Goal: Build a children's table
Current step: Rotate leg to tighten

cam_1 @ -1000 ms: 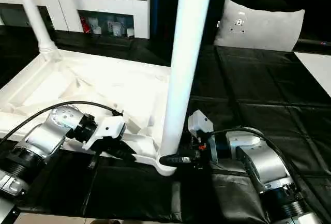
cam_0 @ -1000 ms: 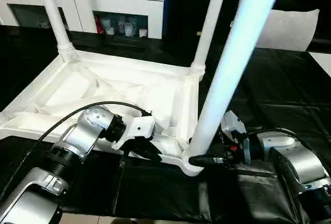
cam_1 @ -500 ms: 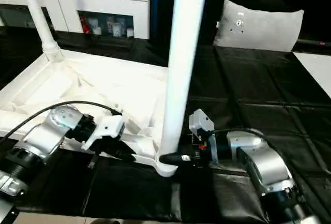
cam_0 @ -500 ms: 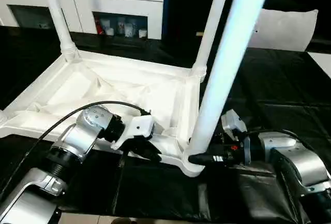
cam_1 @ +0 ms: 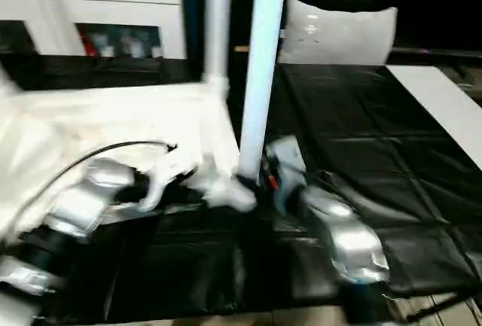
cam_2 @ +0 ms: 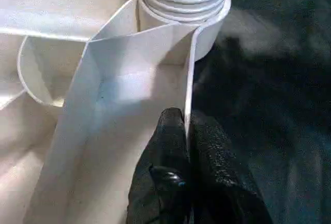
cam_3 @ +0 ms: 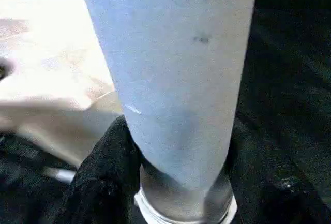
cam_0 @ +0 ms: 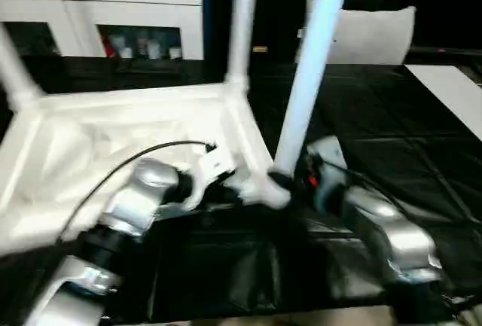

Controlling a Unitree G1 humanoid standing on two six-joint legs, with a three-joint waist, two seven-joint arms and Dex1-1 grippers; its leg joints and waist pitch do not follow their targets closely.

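The white plastic rectangular tabletop (cam_0: pixel 113 141) lies underside-up on the black quilted mat (cam_1: pixel 361 145). A long white tapered leg (cam_0: pixel 305 89) stands in its near corner socket (cam_2: pixel 204 25), clasped by the right gripper (cam_3: pixel 176 182). The left gripper (cam_2: pixel 187 146) pinches the raised rim (cam_2: pixel 190 79). Behind stand a white cabinet (cam_0: pixel 98 10) and a grey-white pillow (cam_1: pixel 339 32).

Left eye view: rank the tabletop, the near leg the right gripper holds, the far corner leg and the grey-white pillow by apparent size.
1. tabletop
2. near leg, though nearness to the camera enlarges it
3. pillow
4. far corner leg.
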